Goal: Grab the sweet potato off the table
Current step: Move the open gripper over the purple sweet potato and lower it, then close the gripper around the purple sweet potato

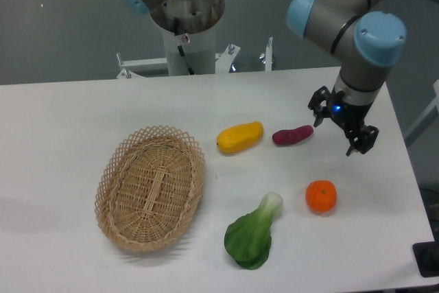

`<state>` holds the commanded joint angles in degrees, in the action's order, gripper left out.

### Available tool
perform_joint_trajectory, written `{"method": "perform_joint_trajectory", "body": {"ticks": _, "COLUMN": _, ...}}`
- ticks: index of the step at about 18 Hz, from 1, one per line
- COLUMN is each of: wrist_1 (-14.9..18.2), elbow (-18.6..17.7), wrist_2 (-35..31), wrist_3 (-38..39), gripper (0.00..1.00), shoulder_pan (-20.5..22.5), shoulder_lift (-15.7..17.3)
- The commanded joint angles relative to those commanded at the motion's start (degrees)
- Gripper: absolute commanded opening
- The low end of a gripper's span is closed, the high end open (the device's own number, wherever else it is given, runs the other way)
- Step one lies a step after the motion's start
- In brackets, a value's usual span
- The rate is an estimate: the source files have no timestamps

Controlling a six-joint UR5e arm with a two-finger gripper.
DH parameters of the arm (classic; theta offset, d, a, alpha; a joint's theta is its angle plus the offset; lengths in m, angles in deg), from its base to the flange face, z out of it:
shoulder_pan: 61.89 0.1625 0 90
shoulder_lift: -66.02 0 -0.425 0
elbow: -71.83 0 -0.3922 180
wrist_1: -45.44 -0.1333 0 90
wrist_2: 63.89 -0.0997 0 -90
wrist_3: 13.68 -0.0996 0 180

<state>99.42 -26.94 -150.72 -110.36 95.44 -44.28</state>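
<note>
Hovering above the table point(82, 108) near its right edge, the gripper point(341, 127) is hanging just to the right of the sweet potato point(292, 135), with its two fingers spread apart and nothing between them. The sweet potato is lying on its side toward the right half of the table, roughly midway between the far and near edges, its long axis running left to right and tilted slightly upward at its right end. A yellow vegetable point(240, 137) is sitting just beside its left tip, an orange fruit point(321, 196) is resting nearer the front edge, and a leafy green point(254, 235) and a wicker basket point(151, 186) are lying further left.

The step in hand seems to be the approach. Doing it well is likely meaning shifting left until the fingers are centred over the tuber's thick middle, turning the wrist so the jaws are closing across its narrow width rather than along its length, and descending straight down. Keeping away from the tapered ends is probably reducing the chance of it slipping or rolling into the yellow vegetable.
</note>
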Motion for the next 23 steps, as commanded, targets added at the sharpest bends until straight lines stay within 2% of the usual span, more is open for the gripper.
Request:
{"method": "perform_joint_trajectory", "body": {"ticks": 1, "wrist_1": -1.33, "elbow": -0.97, "wrist_2": -0.09, "wrist_3": -2.10, "gripper": 1.00, "shoulder_pan": 0.00, "shoulder_lift": -0.09}}
{"method": "perform_joint_trajectory", "body": {"ticks": 6, "wrist_1": -1.78, "elbow": -4.58, "wrist_2": -6.67, "wrist_3": -11.16, "gripper": 1.00, "shoulder_pan": 0.00, "shoulder_lift": -0.44}}
{"method": "perform_joint_trajectory", "body": {"ticks": 10, "wrist_1": -1.87, "elbow": -6.51, "wrist_2": -7.12, "wrist_3": -12.66, "gripper": 1.00, "shoulder_pan": -0.09, "shoulder_lift": -0.70}}
{"method": "perform_joint_trajectory", "body": {"ticks": 11, "wrist_1": -2.39, "elbow": -7.39, "wrist_2": -7.12, "wrist_3": -13.19, "gripper": 1.00, "shoulder_pan": -0.09, "shoulder_lift": -0.70}}
{"method": "perform_joint_trajectory", "body": {"ticks": 14, "wrist_1": -7.66, "elbow": -10.47, "wrist_2": -7.21, "wrist_3": -13.37, "gripper": 1.00, "shoulder_pan": -0.18, "shoulder_lift": -1.05}}
{"method": "perform_joint_trajectory", "body": {"ticks": 23, "wrist_1": -10.57, "elbow": -13.73, "wrist_2": -7.29, "wrist_3": -13.54, "gripper": 1.00, "shoulder_pan": -0.09, "shoulder_lift": -1.41}}
